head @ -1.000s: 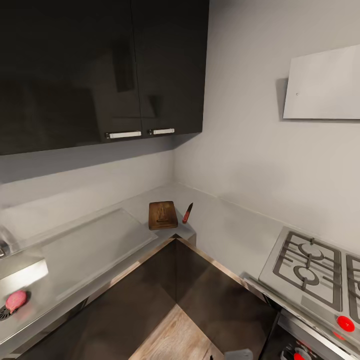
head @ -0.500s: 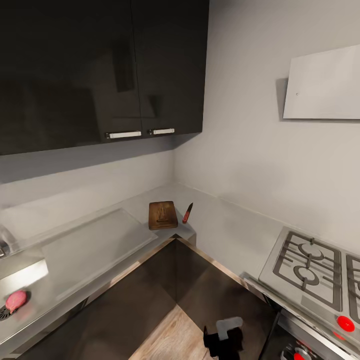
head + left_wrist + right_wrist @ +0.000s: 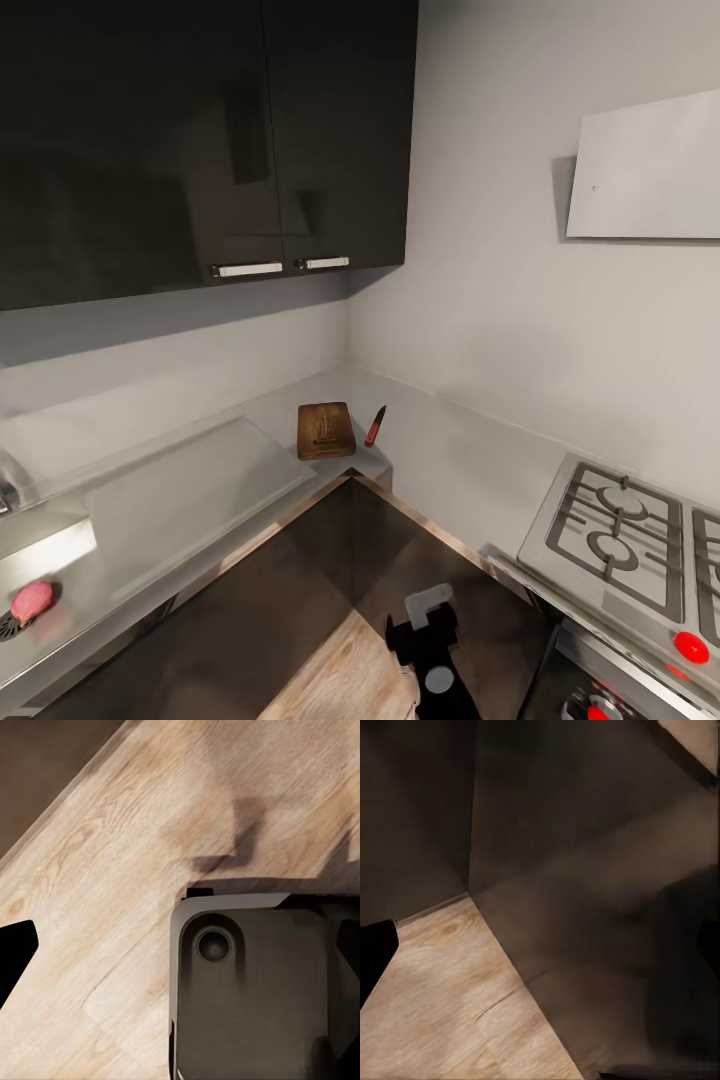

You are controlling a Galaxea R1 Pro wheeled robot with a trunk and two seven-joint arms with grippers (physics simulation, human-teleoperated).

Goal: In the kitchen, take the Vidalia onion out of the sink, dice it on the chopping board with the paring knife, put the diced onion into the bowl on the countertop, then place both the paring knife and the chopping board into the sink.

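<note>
Presently, an L-shaped grey bench [image 3: 440,470] runs along two walls and meets in the far inner corner. Chopping board [image 3: 325,430]: brown wood, lying flat on the bench at that corner, close to the front edge. Paring knife [image 3: 375,425]: dark blade, red handle, lying on the bench just beside the board on its right, apart from it. Sink [image 3: 40,560]: brushed steel, set at the left end of the bench, with a flat drainboard stretching toward the board. Vidalia onion [image 3: 32,600]: pinkish-red lump resting in the basin, beside the round drain [image 3: 8,626]. Hob [image 3: 620,530]: grey, with black grates and red knobs, set at the right end of the bench. Dark wall cabinets [image 3: 200,140] with pale handles hang above the left run; a white panel [image 3: 645,180] is fixed to the right wall. Right tool [image 3: 430,605]: dark body with a pale grey bracket [image 3: 427,600], seen in the head view low over the wooden floor [image 3: 340,680] in front of the bench, holding nothing visible; how far its jaws stand apart cannot be told. Left tool: two dark fingertips, one at each side edge of the left wrist view over the floor; they stand wide apart.
</note>
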